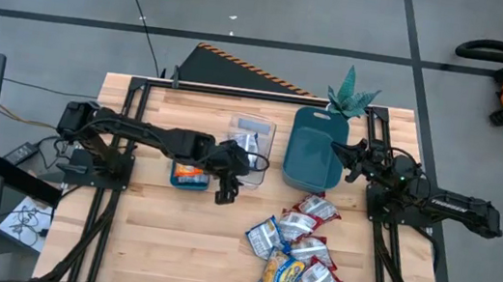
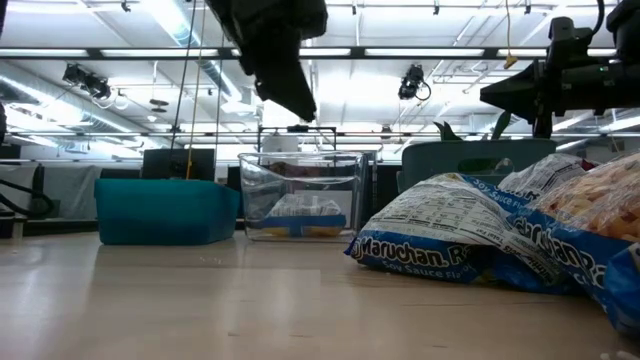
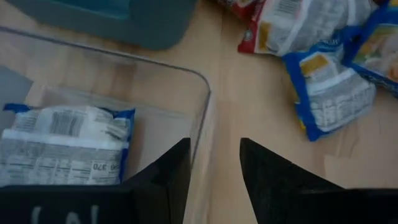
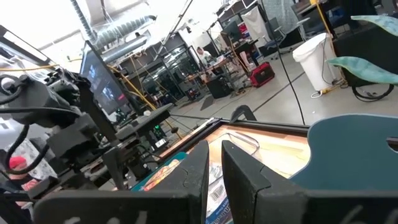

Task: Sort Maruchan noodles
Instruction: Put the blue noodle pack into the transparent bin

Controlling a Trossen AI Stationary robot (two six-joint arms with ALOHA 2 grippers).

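Left hand [image 1: 229, 189] hangs above the desk [image 1: 171, 238] just beside the clear container [image 1: 249, 143], fingers slightly apart and empty, one packet [image 3: 65, 144] lying inside that container behind its wall. Pile of Maruchan noodles [image 1: 298, 250] lies on the desk well apart from it; another packet sits in the small teal bin [image 1: 190, 176]. Right hand [image 1: 344, 159] waits raised beside the large teal bin [image 1: 314, 151], fingers nearly together, empty; a green paper plant [image 1: 351, 96] stands behind the bin.

**Arm hardware as I see it**

Both my arms are matte black, built of chunky jointed segments. The left tool [image 3: 214, 180] ends in two flat, tapering dark fingers; the right tool [image 4: 214, 177] has matching blocky black fingers.
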